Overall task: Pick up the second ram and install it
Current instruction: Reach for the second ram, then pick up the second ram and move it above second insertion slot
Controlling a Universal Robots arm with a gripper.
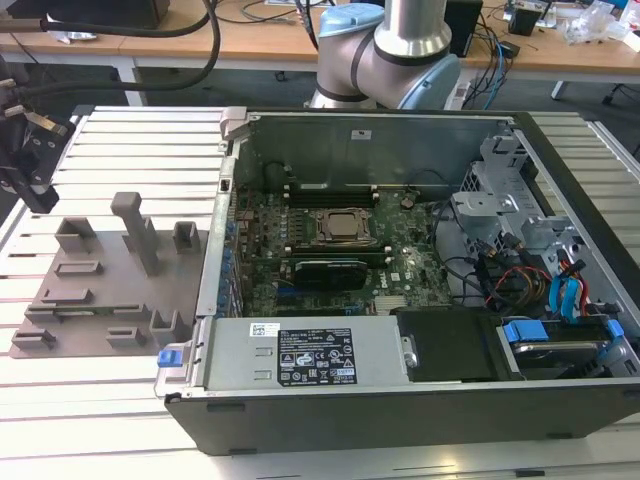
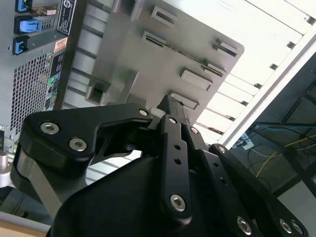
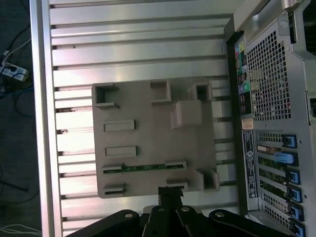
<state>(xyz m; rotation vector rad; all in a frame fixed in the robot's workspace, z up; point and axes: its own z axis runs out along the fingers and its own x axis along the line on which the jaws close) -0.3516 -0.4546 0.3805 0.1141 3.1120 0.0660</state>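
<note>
end effector (image 3: 170,191) pinched narrow, holding nothing | second ram (image 3: 144,168) standing on edge in a slot of the grey fixture plate (image 3: 148,140), right near it | exterior view: plate's on the worktop (image 1: 130,140), 9 o'clock of the open PC case (image 1: 400,412)

At twelve o'clock in the exterior view I see my arm (image 1: 405,45) as a polished silver tube running into a fat grey joint housing, with a pale blue round cap at that joint's ten o'clock. In both wrist views my tool (image 2: 168,106) (image 3: 170,190) is matte black all over, built of flat bars and one thick rounded link, each pinned with bright silver socket-head screws. Behind those bars, in the second wrist view, its body is a smooth black shell.
</note>
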